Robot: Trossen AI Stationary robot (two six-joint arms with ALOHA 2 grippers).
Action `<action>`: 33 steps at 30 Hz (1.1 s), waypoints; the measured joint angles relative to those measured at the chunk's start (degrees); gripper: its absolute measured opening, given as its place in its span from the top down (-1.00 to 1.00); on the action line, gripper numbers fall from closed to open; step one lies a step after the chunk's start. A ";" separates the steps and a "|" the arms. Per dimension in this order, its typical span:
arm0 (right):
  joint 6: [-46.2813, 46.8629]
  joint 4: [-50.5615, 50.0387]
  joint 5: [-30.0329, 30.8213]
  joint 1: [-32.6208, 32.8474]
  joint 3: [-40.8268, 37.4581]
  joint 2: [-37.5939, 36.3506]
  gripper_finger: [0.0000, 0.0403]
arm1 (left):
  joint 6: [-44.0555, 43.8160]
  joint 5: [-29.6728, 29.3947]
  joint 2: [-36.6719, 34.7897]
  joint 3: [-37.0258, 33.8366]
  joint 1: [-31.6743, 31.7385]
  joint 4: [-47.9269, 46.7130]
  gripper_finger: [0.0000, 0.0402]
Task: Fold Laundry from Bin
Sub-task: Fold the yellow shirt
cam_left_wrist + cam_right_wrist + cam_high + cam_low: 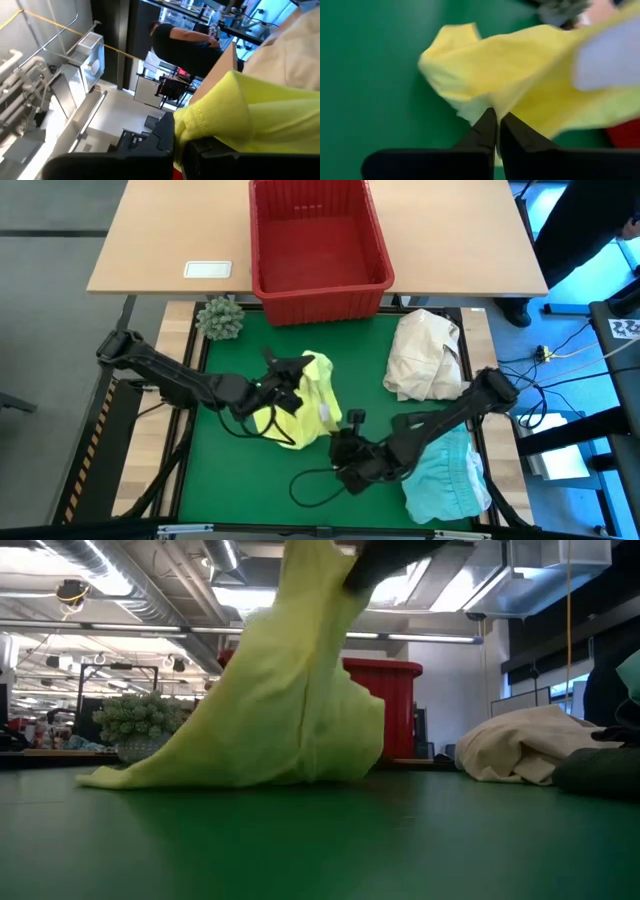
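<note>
Yellow garment: the bright yellow shirt point(300, 405) hangs bunched over the green tabletop point(250, 480), left of centre, its lower edge resting on the mat in the low view.
Left jaws: the left gripper point(283, 377) is clamped tight on a ribbed yellow hem, which bulges out beside the dark fingers in the left wrist view, and lifts the cloth partly off the mat.
Right jaws: the right gripper point(345, 442) sits just right of and nearer than the shirt; its fingers are pressed together, and in the right wrist view the tips meet the yellow cloth's lower edge. Whether fabric is actually caught between them I cannot tell.
Key relation: the shirt lies left of and slightly farther than the right jaws, and hangs down from the left jaws; its long axis runs roughly far to near. The left arm has it, the right is touching or just beside its near corner.
Next move, as a judgement: spreading the shirt flat likely needs the right jaws to secure that near edge, then the two arms to draw apart.
Other laundry: a light turquoise garment point(450, 478) lies at near right, partly under the right arm.
Bin: the red crate point(318, 252) stands at the far edge, nothing visible inside.
Elsewhere: a cream cloth bundle point(425, 357) lies far right; a spiky green ball point(220, 318) far left.
</note>
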 joint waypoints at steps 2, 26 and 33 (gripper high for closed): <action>1.23 -3.07 2.55 0.81 0.00 -2.81 0.91 | -1.17 -0.32 -2.23 0.00 -0.33 -1.19 1.00; -14.65 -3.91 14.59 -10.65 0.00 -29.68 0.99 | -23.80 1.25 -15.24 12.31 0.33 -36.20 1.00; -25.39 6.49 6.63 -16.72 0.00 -34.29 0.99 | -26.35 3.83 -15.36 20.74 4.85 -46.80 1.00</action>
